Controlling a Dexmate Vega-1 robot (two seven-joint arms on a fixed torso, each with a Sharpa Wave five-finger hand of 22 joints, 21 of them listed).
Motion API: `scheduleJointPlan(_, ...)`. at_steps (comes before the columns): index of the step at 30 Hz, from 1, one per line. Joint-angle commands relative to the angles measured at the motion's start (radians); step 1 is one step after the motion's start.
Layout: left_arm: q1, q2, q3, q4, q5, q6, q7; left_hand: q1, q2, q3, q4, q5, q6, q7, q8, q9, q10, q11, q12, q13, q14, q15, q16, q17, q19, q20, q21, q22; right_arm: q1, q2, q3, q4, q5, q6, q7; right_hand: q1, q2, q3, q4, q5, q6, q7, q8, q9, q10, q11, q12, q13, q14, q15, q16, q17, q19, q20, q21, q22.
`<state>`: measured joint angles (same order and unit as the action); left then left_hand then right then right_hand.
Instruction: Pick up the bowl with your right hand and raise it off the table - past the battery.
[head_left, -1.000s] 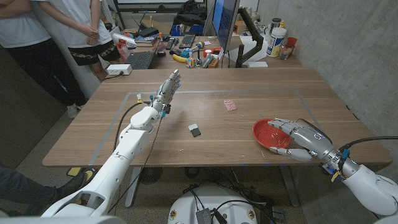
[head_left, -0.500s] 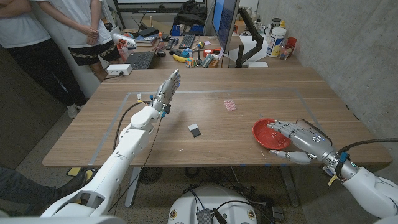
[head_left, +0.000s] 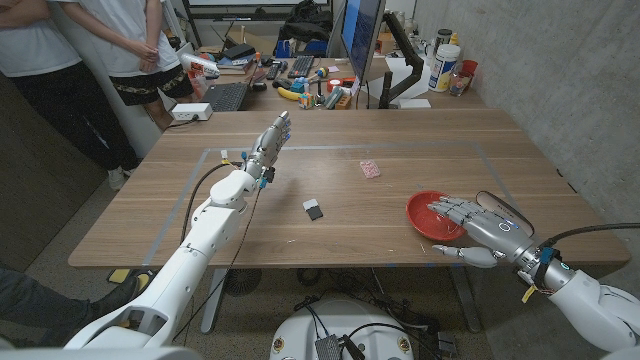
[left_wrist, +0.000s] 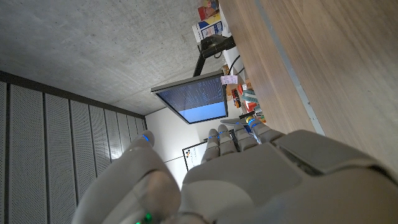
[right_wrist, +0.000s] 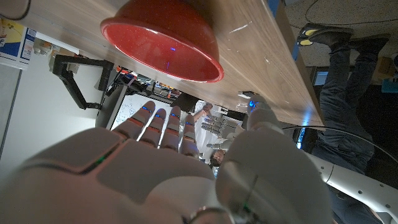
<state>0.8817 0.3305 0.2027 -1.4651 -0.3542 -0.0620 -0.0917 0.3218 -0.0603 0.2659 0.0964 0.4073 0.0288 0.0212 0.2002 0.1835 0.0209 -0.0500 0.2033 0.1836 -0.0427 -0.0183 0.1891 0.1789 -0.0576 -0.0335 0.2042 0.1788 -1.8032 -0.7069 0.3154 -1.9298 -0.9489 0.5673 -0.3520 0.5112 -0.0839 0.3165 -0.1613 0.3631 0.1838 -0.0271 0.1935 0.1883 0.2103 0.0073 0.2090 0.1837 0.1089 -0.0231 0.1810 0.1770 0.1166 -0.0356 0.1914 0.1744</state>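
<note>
The red bowl (head_left: 430, 213) sits on the tabletop (head_left: 400, 140) near its right front corner, my right hand (head_left: 478, 228) just beside it, fingers (head_left: 447, 208) spread over the rim, holding nothing. I should hook them inside, bring the thumb under the wall, pinch firmly, then lift level, clear of the battery (head_left: 313, 209) at mid-tabletop.

Even overhead room light, soft shadows on the tabletop (head_left: 340, 215). Head view is sharp; both wrist views blur the near hand and bend toward edges.
</note>
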Motion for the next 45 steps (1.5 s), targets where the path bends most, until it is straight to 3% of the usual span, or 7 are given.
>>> scheduleJointPlan(1,0.002,0.002,0.003,-0.009,0.004,0.009,0.005,0.006,0.008,-0.004,0.000,0.000,0.005,0.003,-0.003,0.003,-0.004,-0.002,-0.003,0.005,-0.004,-0.003,-0.002,0.006,-0.009,-0.044,0.000,0.005,-0.016,-0.031,-0.010,-0.018,-0.010,-0.045,0.010,0.012,0.000,0.009,-0.001,0.008,0.000,-0.001,0.003,0.002,-0.005,0.000,0.000,0.004,-0.003,0.000,0.002,0.003,-0.006,-0.003,-0.002,0.006)
scheduleJointPlan(16,0.006,0.002,-0.003,-0.007,-0.001,0.003,0.009,0.007,0.009,-0.007,0.000,0.000,0.005,0.004,-0.003,0.003,-0.004,-0.002,-0.003,0.005,-0.005,-0.002,-0.002,0.006,-0.009,-0.045,0.000,0.005,-0.008,-0.061,-0.030,-0.015,-0.020,-0.070,0.007,0.020,-0.001,0.011,0.001,0.011,0.007,-0.001,0.006,0.002,0.005,-0.002,0.005,0.004,0.007,-0.003,0.006,0.004,-0.007,-0.001,0.000,0.006)
scheduleJointPlan(45,0.008,0.000,-0.004,-0.004,0.000,0.009,0.014,0.008,0.011,-0.013,0.000,-0.001,0.006,0.002,-0.003,0.003,-0.005,-0.003,-0.003,0.005,-0.005,-0.003,-0.001,0.006,-0.011,-0.045,0.000,0.005,0.012,-0.134,-0.129,0.055,-0.052,-0.159,-0.146,0.064,0.001,0.024,0.003,0.019,0.069,-0.021,0.024,0.003,0.064,-0.024,0.025,0.005,0.080,-0.029,0.021,0.004,0.022,-0.005,0.010,0.006)
